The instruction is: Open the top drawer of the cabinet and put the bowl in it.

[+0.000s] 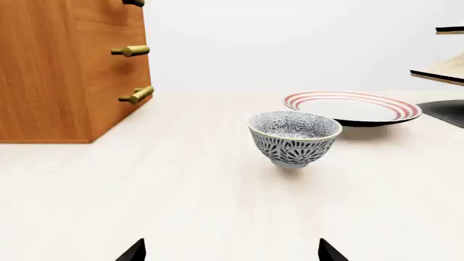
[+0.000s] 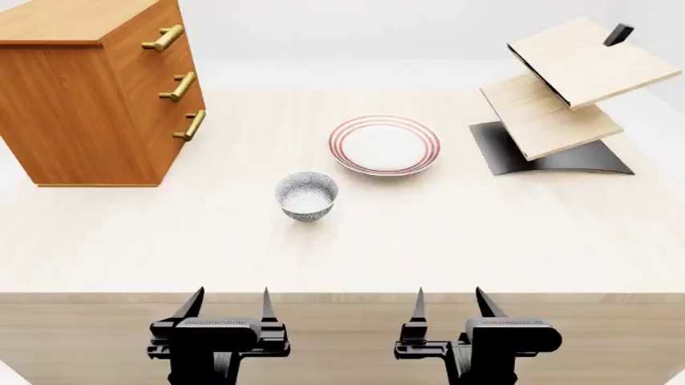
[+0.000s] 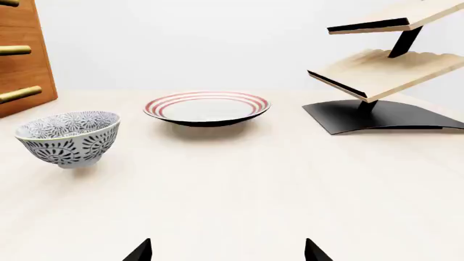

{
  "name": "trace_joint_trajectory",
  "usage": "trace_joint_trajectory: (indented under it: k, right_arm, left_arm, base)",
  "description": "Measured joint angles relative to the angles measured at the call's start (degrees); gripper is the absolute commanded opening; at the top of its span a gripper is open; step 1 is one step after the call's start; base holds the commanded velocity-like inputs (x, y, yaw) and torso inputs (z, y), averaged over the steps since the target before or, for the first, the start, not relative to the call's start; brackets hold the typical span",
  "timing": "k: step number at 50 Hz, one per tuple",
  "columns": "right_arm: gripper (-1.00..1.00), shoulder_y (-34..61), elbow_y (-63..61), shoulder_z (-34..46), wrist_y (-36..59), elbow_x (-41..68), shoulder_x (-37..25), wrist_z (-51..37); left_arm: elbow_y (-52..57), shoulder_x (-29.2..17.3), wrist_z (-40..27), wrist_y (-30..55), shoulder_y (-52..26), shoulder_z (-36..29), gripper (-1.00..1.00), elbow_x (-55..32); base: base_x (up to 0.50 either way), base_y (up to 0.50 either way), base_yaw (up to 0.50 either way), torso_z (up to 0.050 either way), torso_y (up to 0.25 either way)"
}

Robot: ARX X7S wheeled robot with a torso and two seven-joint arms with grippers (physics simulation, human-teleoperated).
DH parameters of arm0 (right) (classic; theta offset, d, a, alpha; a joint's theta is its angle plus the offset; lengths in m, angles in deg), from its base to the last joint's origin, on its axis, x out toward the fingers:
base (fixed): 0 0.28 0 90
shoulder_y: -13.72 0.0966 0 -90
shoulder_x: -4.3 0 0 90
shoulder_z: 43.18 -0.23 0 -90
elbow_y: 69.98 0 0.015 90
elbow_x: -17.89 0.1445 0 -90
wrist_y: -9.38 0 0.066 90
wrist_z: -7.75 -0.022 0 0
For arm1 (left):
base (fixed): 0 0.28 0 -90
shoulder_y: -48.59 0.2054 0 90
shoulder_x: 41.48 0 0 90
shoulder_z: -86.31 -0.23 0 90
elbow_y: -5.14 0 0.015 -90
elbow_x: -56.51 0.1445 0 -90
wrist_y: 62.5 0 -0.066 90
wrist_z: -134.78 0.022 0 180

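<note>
The orange-brown cabinet [image 2: 91, 96] stands at the table's far left, its three drawers all shut. The top drawer [image 2: 150, 36] carries a brass bar handle [image 2: 163, 38]. The speckled bowl [image 2: 306, 195] sits upright on the table, between the cabinet and the plate; it also shows in the left wrist view, bowl [image 1: 294, 137], and the right wrist view, bowl [image 3: 68, 137]. My left gripper [image 2: 227, 301] and right gripper [image 2: 450, 301] hover at the table's near edge, both open and empty, well short of the bowl.
A white plate with red rings [image 2: 383, 145] lies just behind and right of the bowl. A tilted pale plank rack on a black base [image 2: 557, 104] fills the far right. The pale wooden table [image 2: 428, 233] stretches bare between grippers and bowl.
</note>
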Motion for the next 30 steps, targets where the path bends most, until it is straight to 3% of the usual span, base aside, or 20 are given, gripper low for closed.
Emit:
trace_joint_trajectory:
  k: [20,30]
  right_arm:
    - [1.00,-0.9,-4.5,2.5,1.9,1.3,-2.6,-3.1]
    - [1.00,-1.6,-8.1,3.6,3.5,1.8,-3.8,-4.5]
  left_arm:
    - [2.8,-2.5,-2.7,0.4,0.3,-2.9,1.00,-2.0]
    - [4.8,-3.7,-3.9,1.7,-0.1,-3.7,1.00,-3.1]
  base:
    - [0.00,0.00,0.00,0.000,0.000]
    - [0.00,0.00,0.00,0.049,0.011]
